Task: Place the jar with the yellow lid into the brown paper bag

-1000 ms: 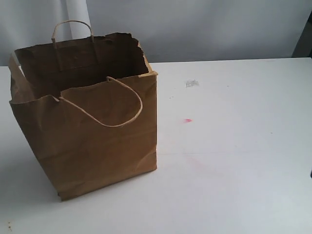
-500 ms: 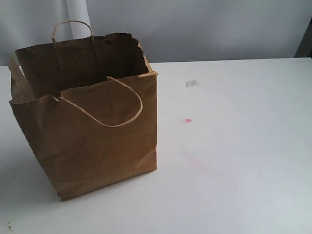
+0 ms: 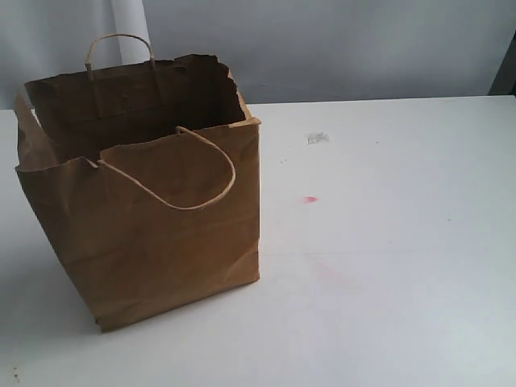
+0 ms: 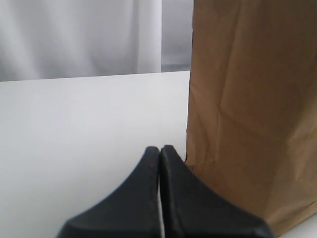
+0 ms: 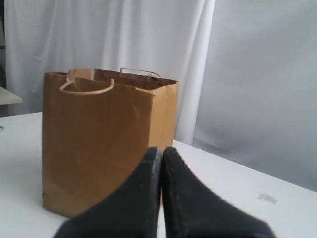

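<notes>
Your left hand (image 4: 159,152) and right hand (image 5: 159,152) are both pinched together, empty. The brown paper bag (image 3: 161,226) stands open on the worktop (image 3: 387,266); the yellow-lidded jar shows in no view, so locate it before reaching.

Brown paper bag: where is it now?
Exterior view: the brown paper bag stands upright, mouth open, left on the white table.

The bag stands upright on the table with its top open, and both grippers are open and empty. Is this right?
One thing is wrong: both grippers are shut, though empty. The wrist views show the left gripper and right gripper closed on nothing. The bag stands upright on the table, top open.
</notes>
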Action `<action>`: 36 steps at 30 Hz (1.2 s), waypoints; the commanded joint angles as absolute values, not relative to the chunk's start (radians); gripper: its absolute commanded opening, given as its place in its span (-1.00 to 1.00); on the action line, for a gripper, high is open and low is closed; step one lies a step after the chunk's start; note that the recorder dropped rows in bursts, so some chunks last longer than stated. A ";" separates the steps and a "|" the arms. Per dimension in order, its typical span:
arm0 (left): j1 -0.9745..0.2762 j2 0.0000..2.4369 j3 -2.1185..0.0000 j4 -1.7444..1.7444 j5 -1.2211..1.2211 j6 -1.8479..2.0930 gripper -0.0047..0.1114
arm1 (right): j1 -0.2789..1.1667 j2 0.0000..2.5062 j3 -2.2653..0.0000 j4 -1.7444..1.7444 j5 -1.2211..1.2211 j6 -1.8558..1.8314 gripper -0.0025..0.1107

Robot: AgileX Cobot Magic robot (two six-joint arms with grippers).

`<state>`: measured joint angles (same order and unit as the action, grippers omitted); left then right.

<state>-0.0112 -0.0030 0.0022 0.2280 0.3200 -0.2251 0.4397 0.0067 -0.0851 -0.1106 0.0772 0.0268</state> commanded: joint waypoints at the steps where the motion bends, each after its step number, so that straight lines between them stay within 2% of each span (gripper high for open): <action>1: -0.016 0.000 0.000 0.224 0.311 -0.229 -0.90 | 0.385 0.000 -0.027 -0.129 0.027 0.023 -0.96; 9: -0.016 0.000 0.000 0.224 0.311 -0.229 -0.90 | 0.320 0.000 0.000 -0.124 0.036 0.027 -0.96; 15: -0.016 0.000 0.000 0.224 0.311 -0.229 -0.90 | 0.320 0.000 0.000 -0.080 0.129 0.034 -0.96; 36: -0.016 0.000 0.000 0.224 0.311 -0.229 -0.90 | 0.320 0.000 0.000 -0.078 0.128 0.035 -0.96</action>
